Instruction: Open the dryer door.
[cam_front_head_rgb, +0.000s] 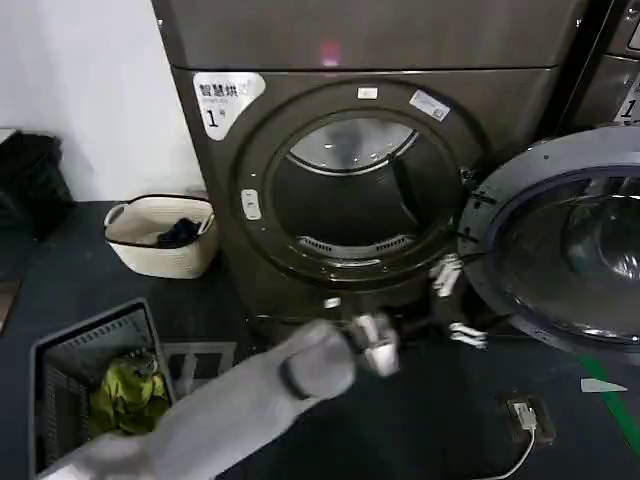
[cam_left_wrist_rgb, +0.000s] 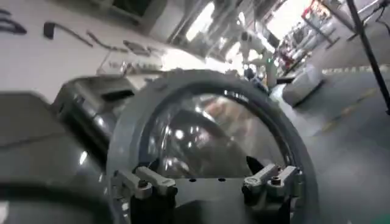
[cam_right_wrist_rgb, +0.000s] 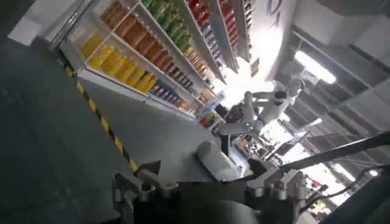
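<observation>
dryer door (cam_front_head_rgb: 560, 240) swung open to right, left gripper (cam_front_head_rgb: 452, 305) nr rim

One dryer door (cam_front_head_rgb: 560, 240), round and glass-centred, stands swung open at the right of one bronze-grey machine (cam_front_head_rgb: 300, 130) labelled "1". One round drum opening (cam_front_head_rgb: 352, 195) shows in that machine's front. Part of one neighbouring machine (cam_front_head_rgb: 610, 60) sits at the upper right. Two baskets stand on the floor (cam_front_head_rgb: 420, 420): one cream basket (cam_front_head_rgb: 165, 235) beside the machine and one grey crate (cam_front_head_rgb: 90, 385) holding green cloth. One robot arm in a grey sleeve (cam_front_head_rgb: 230, 410) reaches in, ending in one left pincer (cam_front_head_rgb: 455, 300) near the door's rim.
</observation>
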